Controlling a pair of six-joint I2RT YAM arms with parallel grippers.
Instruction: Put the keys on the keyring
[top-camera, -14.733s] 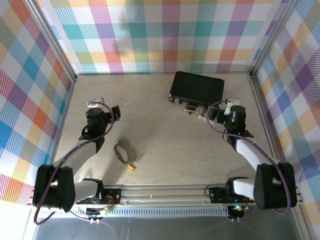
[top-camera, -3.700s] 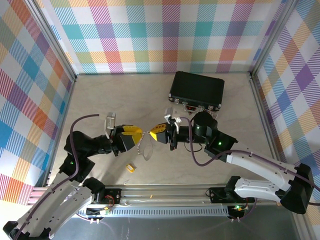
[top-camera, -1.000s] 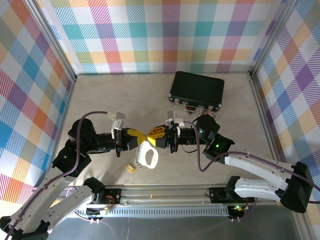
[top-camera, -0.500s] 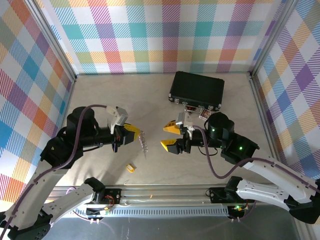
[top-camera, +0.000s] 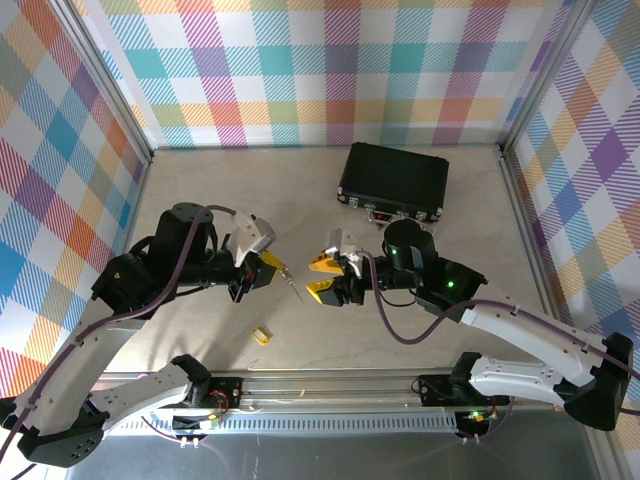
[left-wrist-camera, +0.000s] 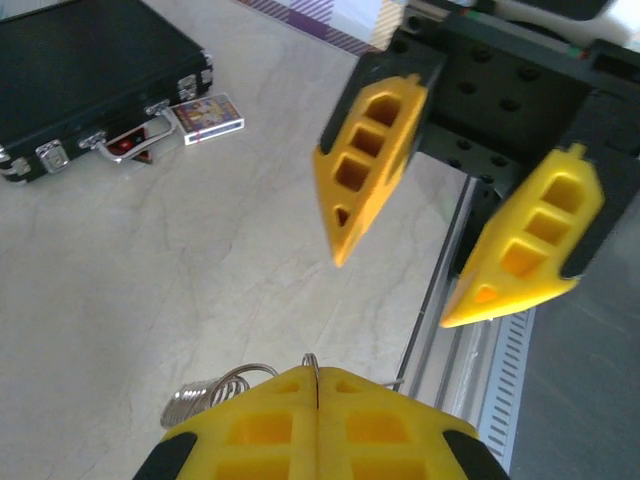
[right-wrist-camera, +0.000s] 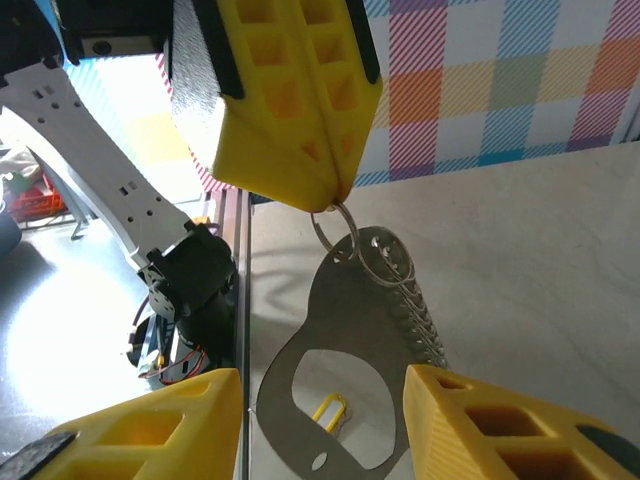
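Note:
My left gripper (top-camera: 272, 268) is shut on the keyring (right-wrist-camera: 338, 222), pinching its small wire ring at the fingertips (left-wrist-camera: 318, 372). A flat grey metal plate (right-wrist-camera: 345, 300) with a large oval hole hangs from that ring above the table, and a coil of wire rings (right-wrist-camera: 415, 310) hangs beside it. The coil also shows in the left wrist view (left-wrist-camera: 205, 393). My right gripper (top-camera: 322, 277) faces the left one a short way off, open and empty, with its fingers (left-wrist-camera: 370, 165) on either side of the hanging plate. Of the keys, a tiny yellow piece (top-camera: 261, 336) lies on the table below.
A shut black case (top-camera: 393, 180) lies at the back right, with a small printed card (left-wrist-camera: 208, 112) beside its handle. Checked walls close in the back and both sides. The arms' base rail (top-camera: 330, 385) runs along the near edge.
A second ago both grippers met tip to tip at the keyring. The right gripper let go, opened and backed off, then came closer again. The left gripper kept its hold and drew back slightly.

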